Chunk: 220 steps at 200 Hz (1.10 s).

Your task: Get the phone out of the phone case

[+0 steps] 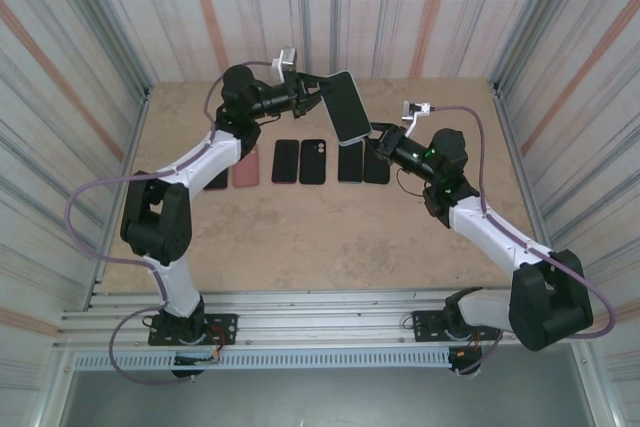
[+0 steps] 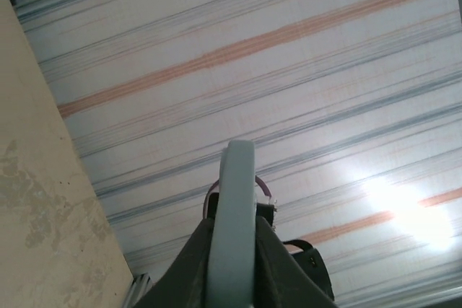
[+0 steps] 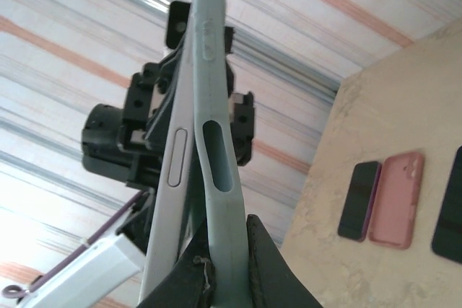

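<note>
Item 1: phone case [image 3: 219, 178], pale blue-green, is held in the air at the upper centre of the top view. My left gripper [image 1: 318, 90] is clamped on its upper end and my right gripper [image 1: 377, 135] on its lower end. Item 2: phone [image 3: 173, 178], silver-edged, lies alongside the case, with the gap between them widening toward the bottom of the right wrist frame. Item 3: 1 pink case [image 1: 247, 167] and a row of dark phones [image 1: 285, 161] lie on the table [image 1: 300, 237] beneath.

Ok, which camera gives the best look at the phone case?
Right wrist: the phone case runs edge-on, its side cutouts clear, with the phone edge beside it. Top external shows it small, from above, held aloft. Left wrist shows one narrow end.
</note>
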{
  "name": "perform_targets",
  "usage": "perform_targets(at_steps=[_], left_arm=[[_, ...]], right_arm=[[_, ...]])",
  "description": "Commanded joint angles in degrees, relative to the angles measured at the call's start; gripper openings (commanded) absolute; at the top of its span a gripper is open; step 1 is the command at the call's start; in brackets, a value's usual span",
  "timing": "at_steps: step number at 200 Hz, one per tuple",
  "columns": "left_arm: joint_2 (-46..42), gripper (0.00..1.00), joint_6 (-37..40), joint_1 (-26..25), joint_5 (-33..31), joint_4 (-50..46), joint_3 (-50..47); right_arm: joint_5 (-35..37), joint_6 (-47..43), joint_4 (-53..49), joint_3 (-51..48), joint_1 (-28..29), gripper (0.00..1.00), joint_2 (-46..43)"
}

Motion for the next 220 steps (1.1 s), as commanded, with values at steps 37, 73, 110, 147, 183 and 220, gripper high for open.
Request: perform_targets(at_steps=[37, 73, 110, 147, 183, 220], left_arm=[[1.56, 0.31, -2.05, -0.37, -3.24, -2.75, -0.84], [1.02, 0.47, -0.53, -0.46, -3.84, -7.55, -0.85], [-0.5, 0.66, 3.19, -0.47, -6.28, -15.89, -0.67], [-3.28, 0.75, 5.21, -0.62, -10.45, -21.08, -1.77], [-8.61, 0.77, 2.72, -1.39, -13.92, -22.06, -6.81], [-15.6, 0.76, -5.32, -5.25, -19.58, -18.35, -14.89]], right_arm=[[1.03, 8.77, 9.58, -3.02, 1.0, 0.04, 2.23], [3.39, 11.74, 12.95, -4.09, 1.01, 0.03, 3.98], [5.41, 11.94, 15.3, -4.29, 1.03, 0.03, 5.03], [8.31, 11.84, 18.21, -4.51, 1.13, 0.02, 6.66], [13.52, 9.86, 19.05, -4.57, 1.09, 0.02, 7.53], [18.53, 7.38, 21.26, -3.67, 1.56, 0.03, 9.32]])
